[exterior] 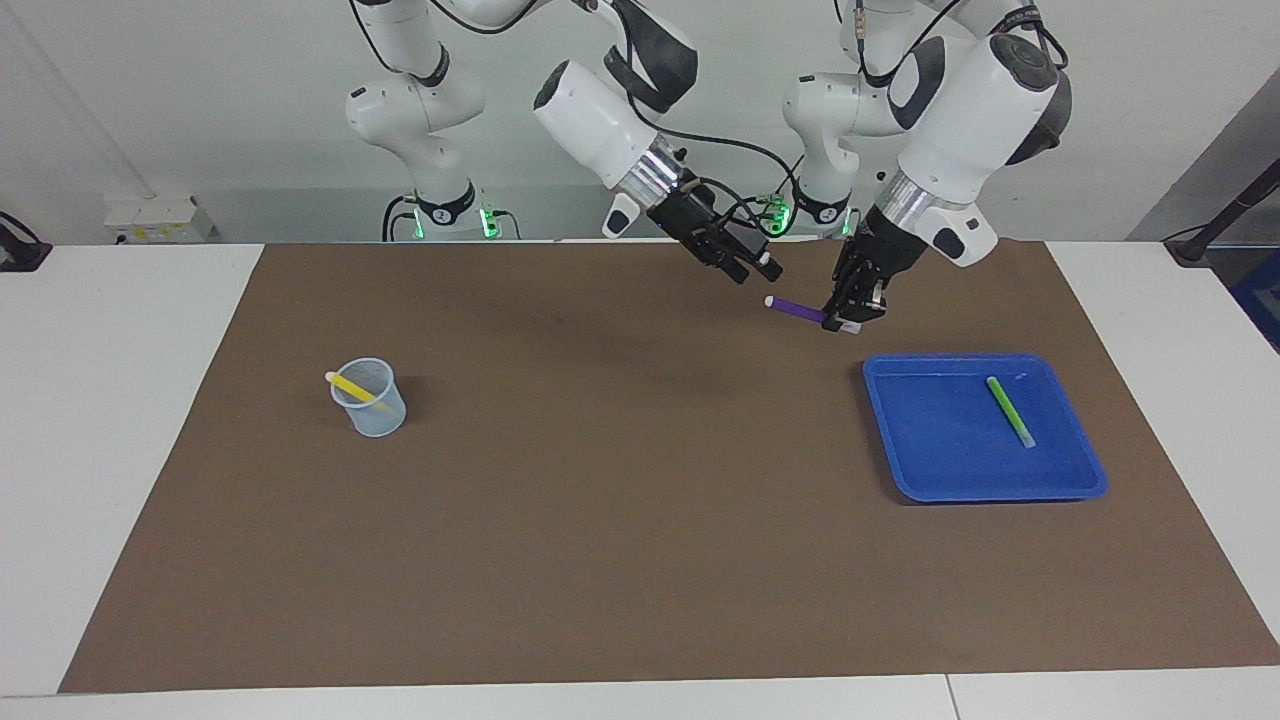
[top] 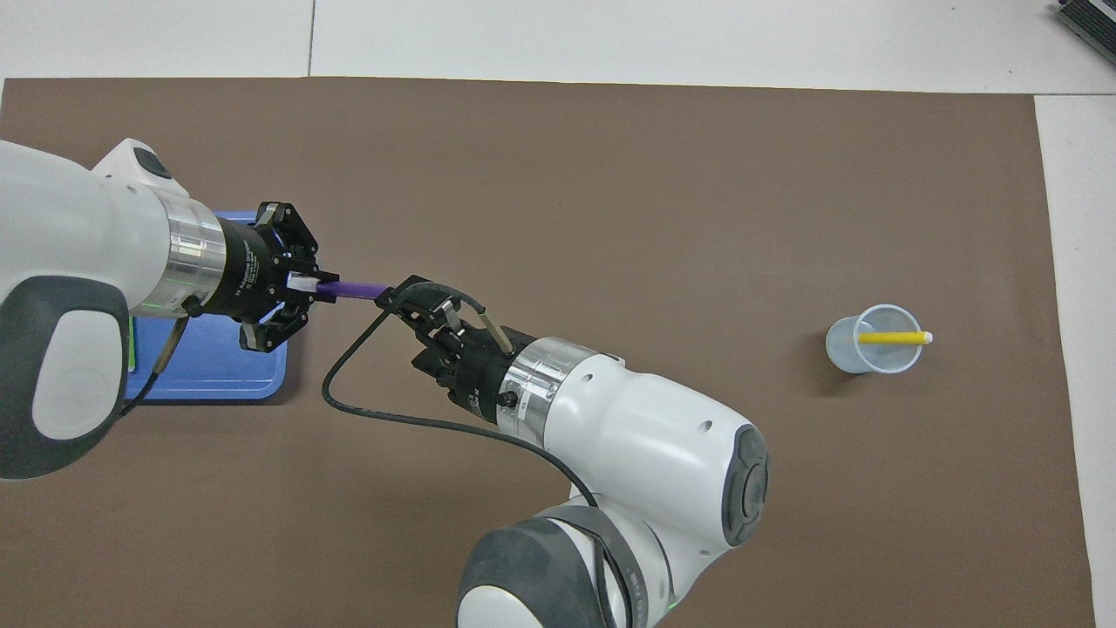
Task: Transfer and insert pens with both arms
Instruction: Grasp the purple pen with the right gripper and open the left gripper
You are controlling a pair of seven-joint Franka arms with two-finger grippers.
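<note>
Now held up over the brown mat: purple pen clamped at one end by left gripper. Free capped end just beside right gripper, touching or not cannot tell. Right gripper spread wide.

The tray sits toward the left arm's end of the mat; one pen lies in it. The cup stands well apart toward the right arm's end, another pen leaning in it. A third pen is up in the left gripper, over the mat just beside the tray's edge nearer the cup. The right gripper hangs over the mat at that pen's free tip.
</note>
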